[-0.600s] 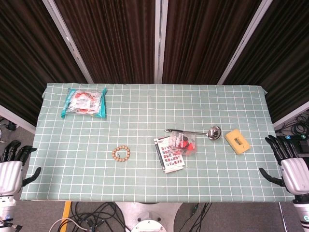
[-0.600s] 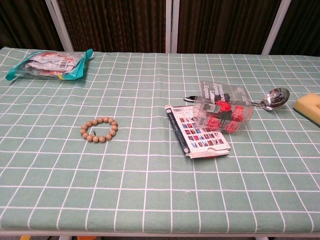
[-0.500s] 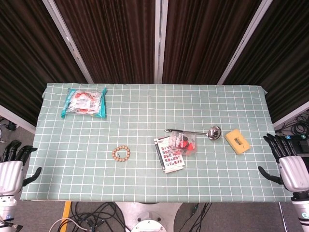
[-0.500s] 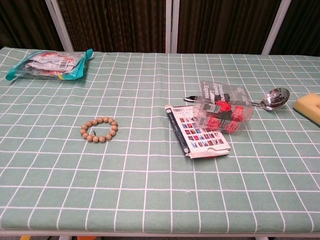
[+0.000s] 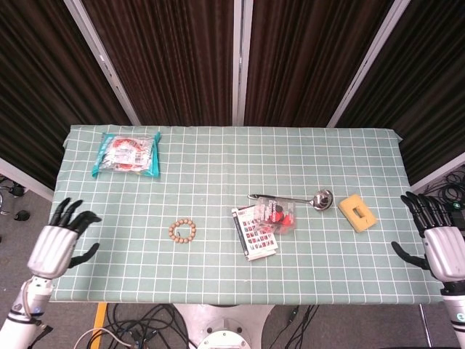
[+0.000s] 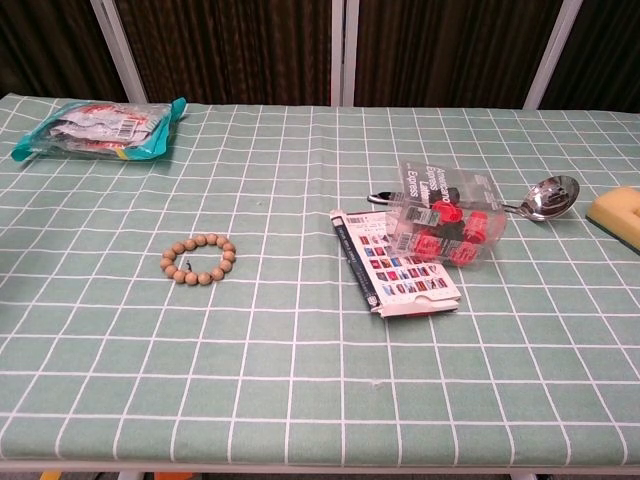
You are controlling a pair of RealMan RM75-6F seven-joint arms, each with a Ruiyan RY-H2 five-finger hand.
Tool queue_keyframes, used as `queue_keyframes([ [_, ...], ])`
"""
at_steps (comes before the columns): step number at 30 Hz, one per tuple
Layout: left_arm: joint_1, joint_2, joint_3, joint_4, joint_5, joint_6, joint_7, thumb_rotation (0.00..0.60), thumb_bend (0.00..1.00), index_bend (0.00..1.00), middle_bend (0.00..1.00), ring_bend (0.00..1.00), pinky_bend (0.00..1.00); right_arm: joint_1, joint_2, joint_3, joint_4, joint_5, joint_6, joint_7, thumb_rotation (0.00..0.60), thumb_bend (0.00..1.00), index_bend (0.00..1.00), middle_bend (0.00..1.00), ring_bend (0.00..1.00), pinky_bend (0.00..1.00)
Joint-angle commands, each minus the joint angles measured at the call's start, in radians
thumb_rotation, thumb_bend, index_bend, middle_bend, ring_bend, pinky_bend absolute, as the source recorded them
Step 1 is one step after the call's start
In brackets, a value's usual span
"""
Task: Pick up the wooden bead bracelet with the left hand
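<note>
The wooden bead bracelet (image 5: 182, 231) (image 6: 198, 259) lies flat as a small ring on the green checked tablecloth (image 5: 218, 174), left of centre. My left hand (image 5: 57, 243) hovers at the table's left front corner, fingers spread, holding nothing, well to the left of the bracelet. My right hand (image 5: 439, 243) stays off the table's right edge, fingers spread and empty. Neither hand shows in the chest view.
A teal snack packet (image 5: 127, 154) (image 6: 95, 128) lies at the far left. Right of the bracelet are a printed card (image 5: 254, 233) and a clear box of red items (image 5: 277, 214). A metal spoon (image 5: 312, 198) and a yellow sponge (image 5: 357, 211) lie further right.
My left hand has moved inward to the table's left front corner. The right hand shifted slightly. The bracelet and other objects have not moved.
</note>
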Motion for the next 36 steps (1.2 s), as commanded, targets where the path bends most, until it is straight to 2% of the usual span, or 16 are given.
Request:
queue_keyframes([
  [1, -0.165, -0.014, 0.002, 0.043, 0.119, -0.173, -0.035, 0.6, 0.25, 0.36, 0.32, 0.08, 0.04, -0.003, 0.01, 0.003, -0.017, 0.005, 0.006, -0.011, 0.6, 0.13, 0.0, 0.05, 0.0, 0.0],
  [7, -0.319, -0.122, -0.029, 0.15, 0.138, -0.335, -0.03, 0.6, 0.25, 0.37, 0.36, 0.1, 0.04, -0.014, 0.021, 0.002, -0.036, 0.022, 0.01, -0.022, 0.6, 0.13, 0.0, 0.05, 0.0, 0.0],
  [15, -0.379, -0.28, -0.012, 0.327, 0.107, -0.427, 0.078, 0.6, 0.25, 0.37, 0.38, 0.11, 0.04, -0.024, 0.022, 0.002, -0.042, 0.038, 0.013, -0.024, 0.6, 0.13, 0.0, 0.05, 0.0, 0.0],
  [20, -0.382, -0.34, 0.009, 0.382, 0.105, -0.412, 0.103, 0.6, 0.25, 0.38, 0.39, 0.05, 0.01, -0.023, 0.016, 0.001, -0.036, 0.045, 0.005, -0.018, 0.6, 0.13, 0.0, 0.04, 0.0, 0.0],
  [28, -0.417, -0.422, 0.022, 0.472, 0.103, -0.413, 0.114, 0.6, 0.25, 0.42, 0.4, 0.06, 0.0, -0.021, 0.007, 0.0, -0.03, 0.041, 0.002, -0.009, 0.6, 0.13, 0.0, 0.04, 0.0, 0.0],
  [36, -0.423, -0.459, 0.038, 0.532, 0.076, -0.413, 0.122, 0.6, 0.26, 0.44, 0.45, 0.1, 0.0, -0.025, 0.002, 0.001, -0.027, 0.046, 0.006, -0.003, 0.6, 0.11, 0.0, 0.04, 0.0, 0.0],
])
